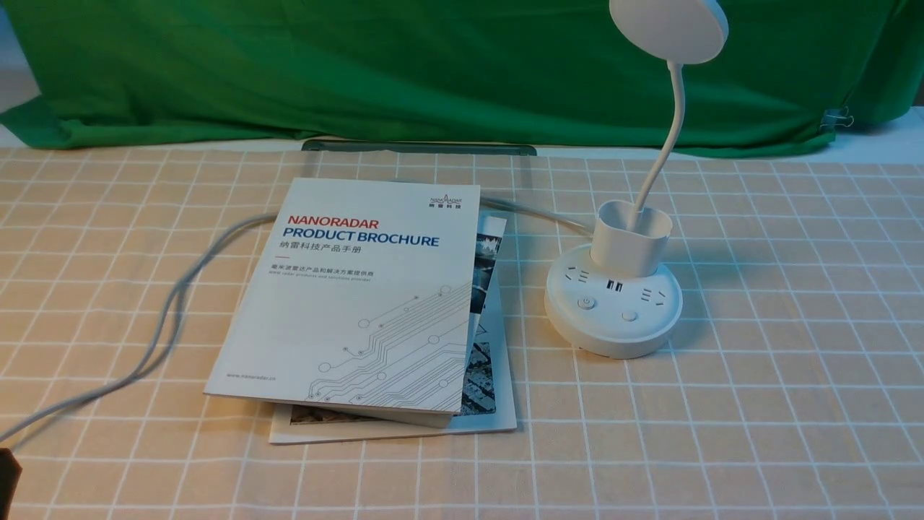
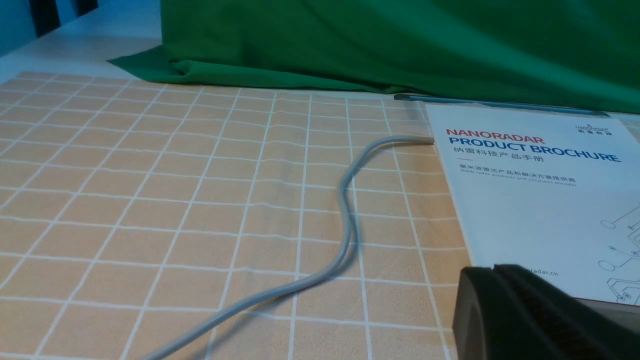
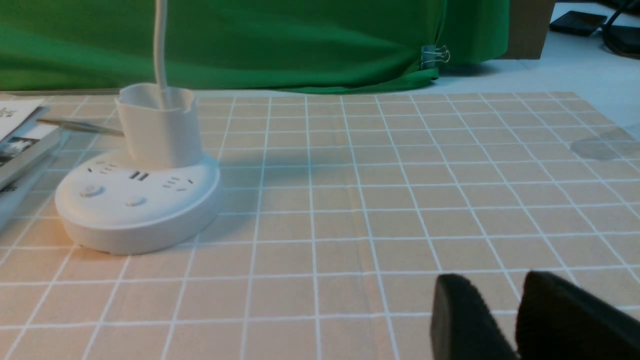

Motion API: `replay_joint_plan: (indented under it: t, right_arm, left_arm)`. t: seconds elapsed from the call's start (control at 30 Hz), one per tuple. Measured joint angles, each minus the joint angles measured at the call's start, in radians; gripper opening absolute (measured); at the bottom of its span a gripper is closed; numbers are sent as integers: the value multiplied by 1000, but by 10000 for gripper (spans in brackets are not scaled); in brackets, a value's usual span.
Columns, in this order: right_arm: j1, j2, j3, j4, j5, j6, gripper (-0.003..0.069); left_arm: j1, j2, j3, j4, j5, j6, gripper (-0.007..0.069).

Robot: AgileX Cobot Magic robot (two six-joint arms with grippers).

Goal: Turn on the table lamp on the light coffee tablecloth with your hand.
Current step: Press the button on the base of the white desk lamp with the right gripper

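The white table lamp stands on the light coffee tablecloth (image 1: 758,375) right of centre. Its round base (image 1: 613,310) carries sockets and two buttons (image 1: 586,302), with a cup holder (image 1: 632,238), a thin neck and a disc head (image 1: 668,25) above. In the right wrist view the base (image 3: 135,210) lies well off to one side of my right gripper (image 3: 492,287), which is slightly open, empty and well above the cloth. My left gripper (image 2: 492,270) is shut and empty in the air well left of the brochure. Only a dark sliver (image 1: 7,473) of it shows in the front view.
A NANORADAR brochure (image 1: 361,289) lies on another booklet (image 1: 491,390) left of the lamp. The grey lamp cable (image 1: 166,318) runs from under it to the front left edge. Green cloth (image 1: 433,65) drapes along the back, with a binder clip (image 3: 434,54) at its right end.
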Motion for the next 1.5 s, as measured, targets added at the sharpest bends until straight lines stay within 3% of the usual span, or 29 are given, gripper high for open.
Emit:
replay_joint_plan:
  t: [0.43,0.53,0.67,0.83,0.97,1.23,1.37,1.43,1.5]
  right_arm:
    - [0,0,0,5,-2,18,241]
    - [0,0,0,91,-2,180,241]
    - [0,0,0,285,-15,663,241]
    - [0,0,0,304,-99,809,241]
    - [0,0,0,304,-114,757,241]
    - [10,-1,-9,281,-162,469,226]
    - [29,33,-113,280,-96,263,120]
    - [36,121,-251,279,-17,132,46]
    - [36,268,-412,279,91,-42,28]
  left_arm:
    - [0,0,0,0,0,0,21]
    - [0,0,0,0,0,0,21]
    - [0,0,0,0,0,0,21]
    - [0,0,0,0,0,0,21]
    - [0,0,0,0,0,0,21]
    - [0,0,0,0,0,0,21]
    - [0,0,0,0,0,0,21]
    - [0,0,0,0,0,0,21]
    - [0,0,0,0,0,0,21]
